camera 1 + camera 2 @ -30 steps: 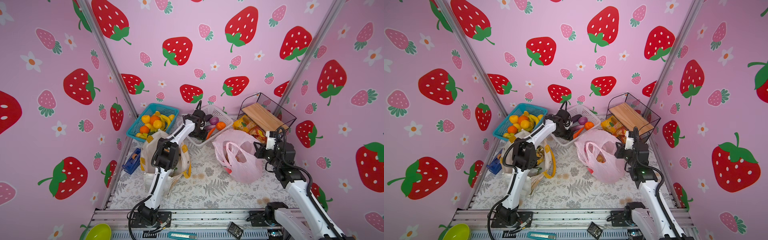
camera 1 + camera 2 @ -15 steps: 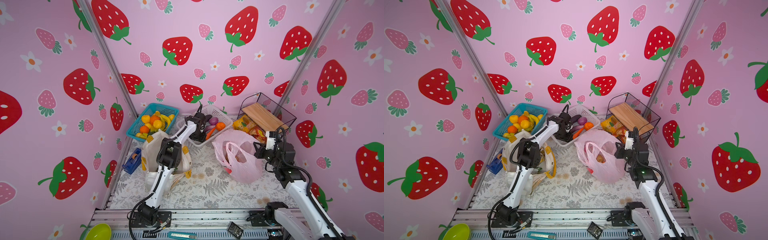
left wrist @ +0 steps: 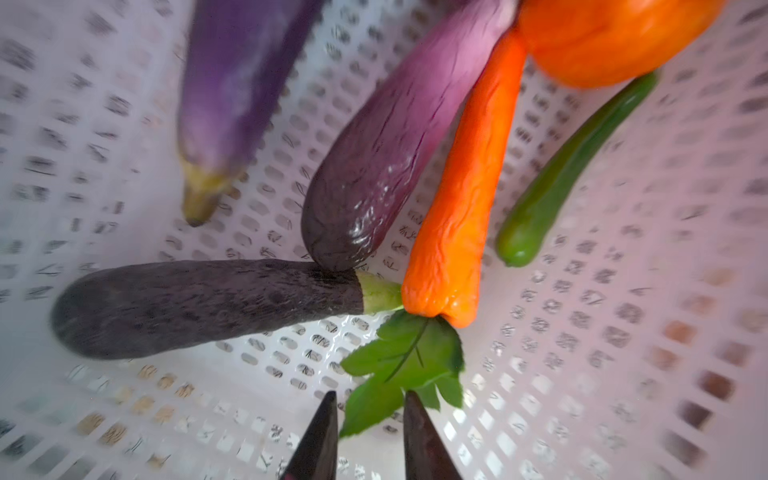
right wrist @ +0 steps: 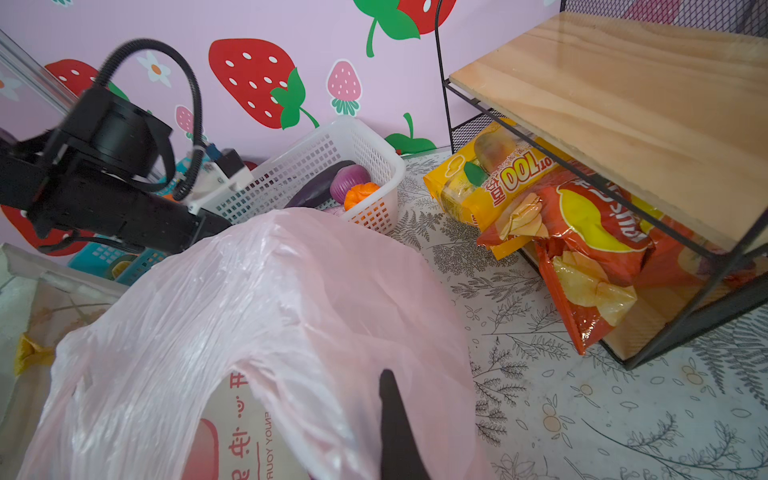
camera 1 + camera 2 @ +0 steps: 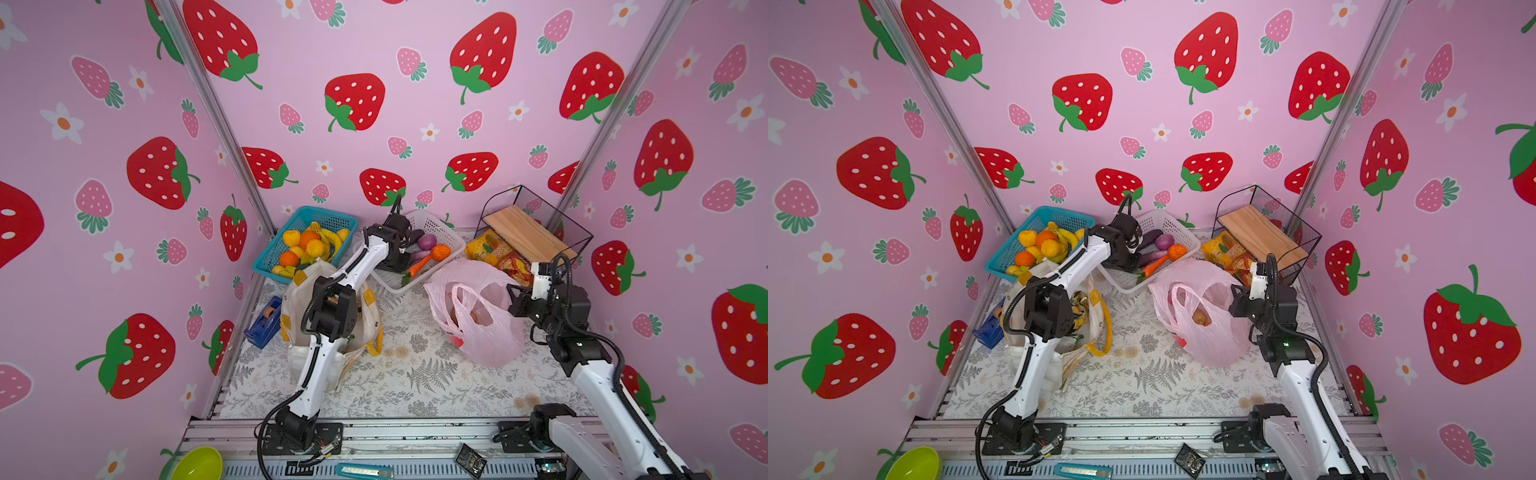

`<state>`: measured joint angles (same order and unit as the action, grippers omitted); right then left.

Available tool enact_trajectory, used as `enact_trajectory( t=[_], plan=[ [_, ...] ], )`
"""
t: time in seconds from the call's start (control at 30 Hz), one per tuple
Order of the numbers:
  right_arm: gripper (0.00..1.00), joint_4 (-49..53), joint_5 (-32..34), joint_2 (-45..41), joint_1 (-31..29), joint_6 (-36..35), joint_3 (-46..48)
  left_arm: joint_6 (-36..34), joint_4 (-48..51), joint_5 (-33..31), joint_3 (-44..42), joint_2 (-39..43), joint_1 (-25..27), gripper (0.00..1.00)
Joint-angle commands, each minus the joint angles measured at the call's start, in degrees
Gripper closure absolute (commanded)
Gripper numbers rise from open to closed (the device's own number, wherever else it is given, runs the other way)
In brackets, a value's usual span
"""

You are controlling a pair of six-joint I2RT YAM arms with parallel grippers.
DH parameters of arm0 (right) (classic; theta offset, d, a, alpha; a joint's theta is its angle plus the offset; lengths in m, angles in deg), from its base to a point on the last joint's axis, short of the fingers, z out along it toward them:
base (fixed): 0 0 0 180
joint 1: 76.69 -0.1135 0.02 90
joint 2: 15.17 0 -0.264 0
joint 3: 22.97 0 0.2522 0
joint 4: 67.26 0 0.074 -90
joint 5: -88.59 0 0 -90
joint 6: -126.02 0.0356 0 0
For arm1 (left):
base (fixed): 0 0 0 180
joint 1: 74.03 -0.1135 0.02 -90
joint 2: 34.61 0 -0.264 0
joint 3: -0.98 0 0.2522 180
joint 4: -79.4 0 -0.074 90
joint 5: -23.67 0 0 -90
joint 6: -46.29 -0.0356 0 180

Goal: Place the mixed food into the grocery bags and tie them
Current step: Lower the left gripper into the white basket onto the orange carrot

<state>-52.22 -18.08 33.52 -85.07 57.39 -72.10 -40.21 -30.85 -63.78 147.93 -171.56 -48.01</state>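
The left gripper hangs inside the white mesh plastic basket. Its two dark fingertips stand a narrow gap apart, with the green leaf of the long orange toy carrot lying between them; whether they press the leaf I cannot tell. A second ago those jaws stood much wider, and in both top views the gripper has risen slightly in the basket. A dark purple toy aubergine lies with its green cap against the carrot's top.

The right gripper is clamped on the rim of the thin translucent pink plastic bag, which sits just in front of the basket. One dark finger shows against the film. That arm and the bag stand as they did a second ago.

Left of the basket's front, under the left arm's elbow, stands the tall white fabric tote with yellow handles. To the basket's right lie crinkly yellow and red snack packets.
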Motion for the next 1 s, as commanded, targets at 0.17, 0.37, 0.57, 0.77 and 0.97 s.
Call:
enact_trajectory(
  t=[0.17,0.37,0.57,0.77,0.97],
  plan=[
    [1.0,-1.3,-0.7,0.3,0.3,0.3,0.5,0.9,-8.6,-0.4,-8.1,10.4,-0.1,0.69],
    [1.0,-1.4,-0.6,0.4,0.3,0.3,0.8,-2.4,-10.5,1.6,-8.1,8.2,-0.2,0.42],
    [1.0,-1.3,-0.7,0.4,0.3,0.5,0.9,-5.0,-9.8,7.9,-2.4,1.4,0.1,0.36],
    [1.0,-1.2,-0.7,0.5,0.4,0.7,1.1,-5.8,-8.7,11.5,3.7,-5.0,0.2,0.37],
    [1.0,-1.5,-0.9,0.8,0.3,1.0,1.3,-6.2,-8.2,13.3,7.9,-9.9,0.9,0.35]
  ],
)
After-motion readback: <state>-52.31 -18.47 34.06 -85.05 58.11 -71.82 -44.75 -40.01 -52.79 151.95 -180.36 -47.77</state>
